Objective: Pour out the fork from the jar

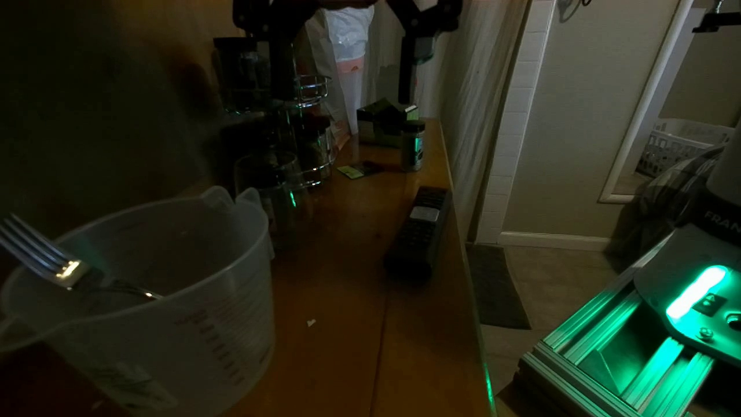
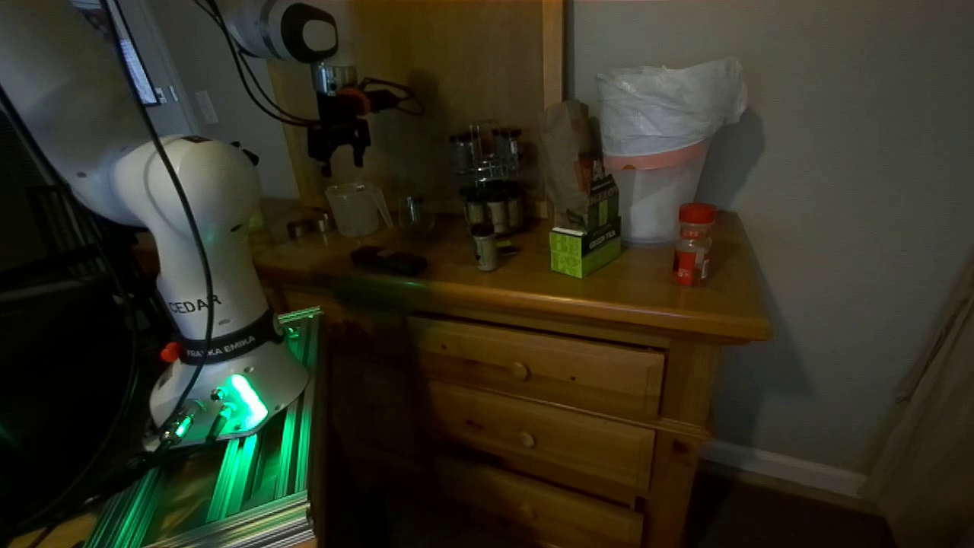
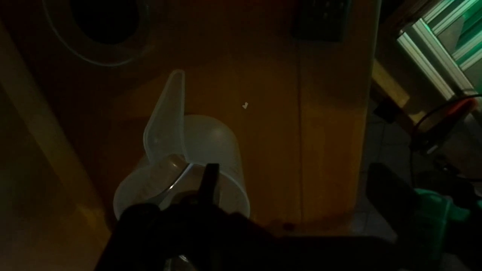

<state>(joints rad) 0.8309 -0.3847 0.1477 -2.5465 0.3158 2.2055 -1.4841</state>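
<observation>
Below wide, empty jaws, the jar (image 2: 352,211) holding the fork (image 1: 70,274) stands near the back edge of the table (image 1: 336,370), probably light, slick and slightly flexible, best gripped by its handle (image 3: 165,116).

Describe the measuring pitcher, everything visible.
The measuring pitcher looks like translucent whitish plastic: wide-mouthed, lidless, narrowing toward its base, with faint reddish graduation marks too dim to read. A handle projects from one side, opposite a pouring lip. It stands upright on the wooden dresser top. A metal fork rests in it at a slant, tines reaching up past the rim. The open gripper hangs higher, with a gap between them in an exterior view.
</observation>
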